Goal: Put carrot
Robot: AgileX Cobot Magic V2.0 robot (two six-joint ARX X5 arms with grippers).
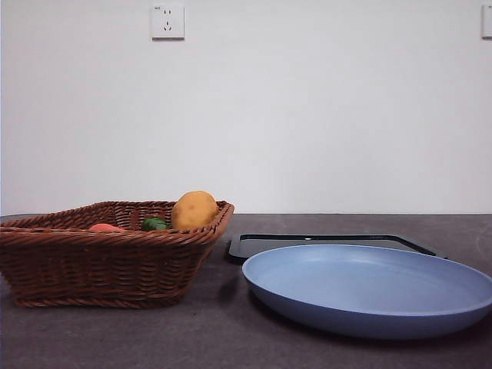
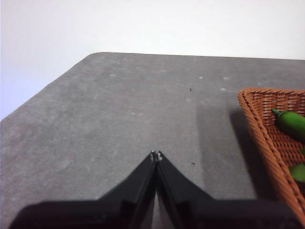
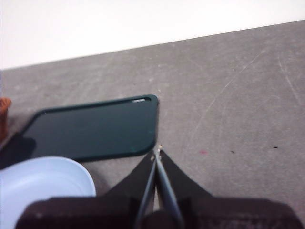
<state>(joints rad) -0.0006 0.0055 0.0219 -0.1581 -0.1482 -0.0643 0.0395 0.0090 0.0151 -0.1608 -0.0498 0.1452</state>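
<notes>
Grey, faintly mottled table (image 1: 231,338) before a plain white wall (image 1: 307,115), with a white wall socket (image 1: 167,21) at the upper left of the front frame. At lower left stands a brown woven wicker basket (image 1: 100,265). Inside it lie a round yellow-brown potato (image 1: 194,210), a small dark green vegetable (image 1: 154,224) just left of the potato, and the smooth orange-red carrot (image 1: 105,227), of which only a sliver shows above the near rim (leaves hidden). At lower right sits a wide, shallow pale blue plate (image 1: 369,288); directly behind it lies a flat dark rectangular tray (image 1: 323,242). Left pincer (image 2: 156,155): jaws pressed together, holding nothing, over bare table beside the basket's corner, which enters at the right edge of its wrist frame. Right pincer (image 3: 157,152): jaws likewise closed and empty, near the tray's rounded corner, with the plate's rim at lower left of that frame.
</notes>
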